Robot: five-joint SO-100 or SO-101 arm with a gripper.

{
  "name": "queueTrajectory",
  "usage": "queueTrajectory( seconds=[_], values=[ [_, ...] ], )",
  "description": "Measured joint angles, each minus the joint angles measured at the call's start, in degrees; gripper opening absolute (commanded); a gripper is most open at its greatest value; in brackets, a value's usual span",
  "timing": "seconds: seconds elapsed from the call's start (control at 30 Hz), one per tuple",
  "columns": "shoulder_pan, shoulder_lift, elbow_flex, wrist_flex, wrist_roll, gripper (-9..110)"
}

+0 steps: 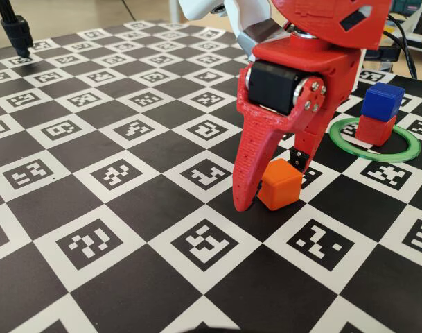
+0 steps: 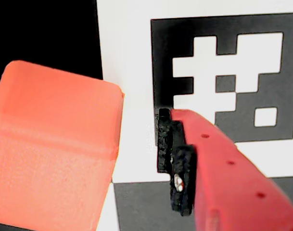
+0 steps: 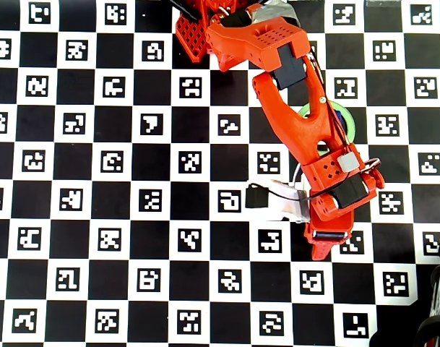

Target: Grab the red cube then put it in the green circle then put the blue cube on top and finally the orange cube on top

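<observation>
You're on the last step: the blue cube (image 1: 382, 101) already sits on the red cube (image 1: 375, 130) inside the green circle (image 1: 374, 147), far right. Your gripper (image 1: 273, 182) is spread around the orange cube (image 1: 279, 184), seemingly not yet squeezing. Pinch it, lift, and carry it right.

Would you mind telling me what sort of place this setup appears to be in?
Probably a robotics lab or test bench: the table is covered by a checkerboard of printed fiducial markers, a red 3D-printed arm works over it, and a camera stand sits at its far corner.
</observation>
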Motion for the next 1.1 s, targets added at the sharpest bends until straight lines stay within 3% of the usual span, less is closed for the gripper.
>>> queueTrajectory(
  seconds=[1.1],
  values=[
    [-0.4, 0.0, 0.0, -1.2, 11.4, 39]
  ],
)
